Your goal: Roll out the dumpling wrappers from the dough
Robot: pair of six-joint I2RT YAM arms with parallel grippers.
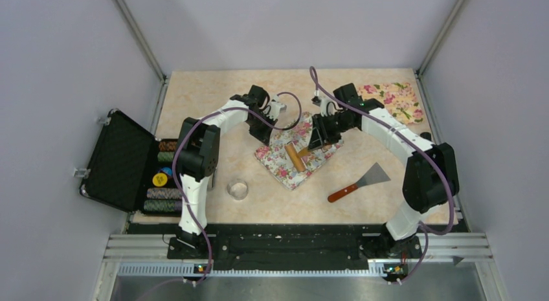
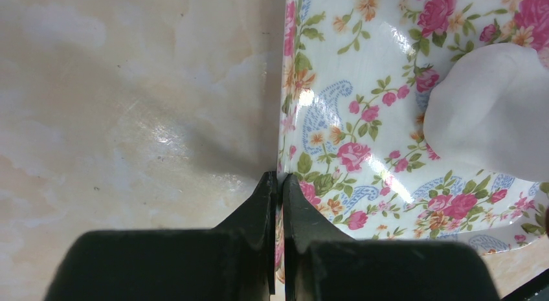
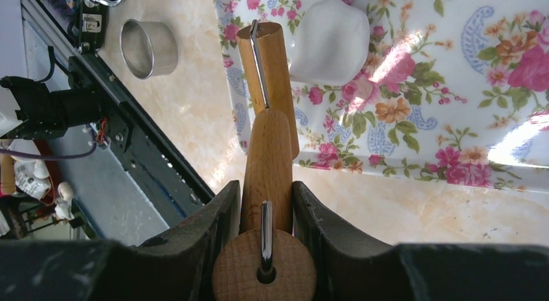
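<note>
A floral mat (image 1: 291, 157) lies mid-table. My left gripper (image 1: 267, 124) (image 2: 279, 178) is shut on the mat's (image 2: 362, 87) edge, pinching it between the fingers. The dough (image 2: 495, 110) (image 3: 329, 42), a white rounded lump, rests on the mat (image 3: 453, 68). My right gripper (image 1: 320, 138) (image 3: 266, 188) is shut on the handle of a wooden rolling pin (image 1: 296, 157) (image 3: 268, 145). The pin's roller is held above the mat just left of the dough in the right wrist view. No dumpling wrappers are in view.
A spatula (image 1: 359, 182) with a red handle lies right of the mat. A small metal ring or cup stands near the front. A second floral mat (image 1: 396, 100) sits at the back right. An open black case (image 1: 126, 162) of chips is at the left edge.
</note>
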